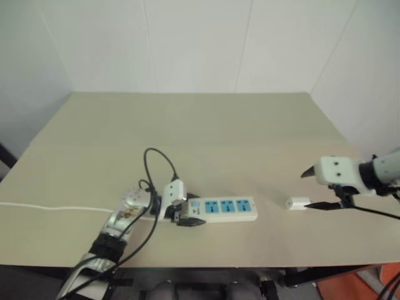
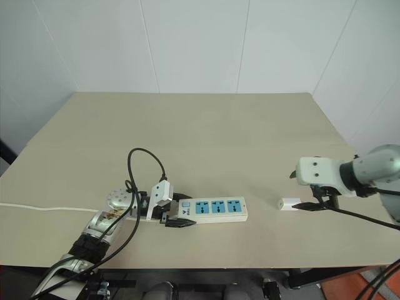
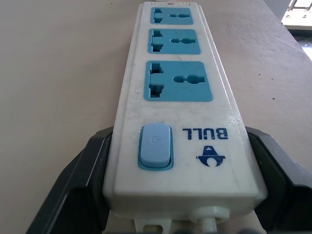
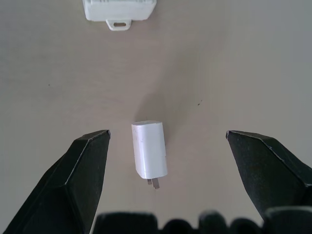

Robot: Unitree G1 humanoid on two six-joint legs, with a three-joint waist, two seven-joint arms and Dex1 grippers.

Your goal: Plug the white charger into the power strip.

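White panelled walls backed a beige tabletop (image 1: 206,125) that carried the whole setup. Near the front edge, the power strip (image 1: 228,209) lay flat with its length running across the table, three blue socket panels facing up, and a pale blue switch (image 3: 155,146) at its cord end. A thin white cord (image 1: 56,208) ran from that end away toward the table's left edge. The left gripper (image 1: 185,214) was clamped on the switch end of the strip; in the left wrist view one black finger (image 3: 80,185) pressed each long side of the white body, beside the switch and the blue brand mark. All three sockets were unoccupied. The white charger (image 1: 298,203) lay on its side on the table, just beyond the strip's far end and apart from it, not plugged in. In the right wrist view the charger (image 4: 149,149) sat on the bare surface between the two black fingers (image 4: 83,170) of the right gripper (image 4: 168,134), its metal prongs (image 4: 154,184) pointing toward the wrist, with the strip's end showing beyond it. The right gripper's fingers were spread wide, a clear gap on either side of the charger, neither finger touching it. From the head camera, the right gripper (image 2: 304,189) hovered low, close over the charger.
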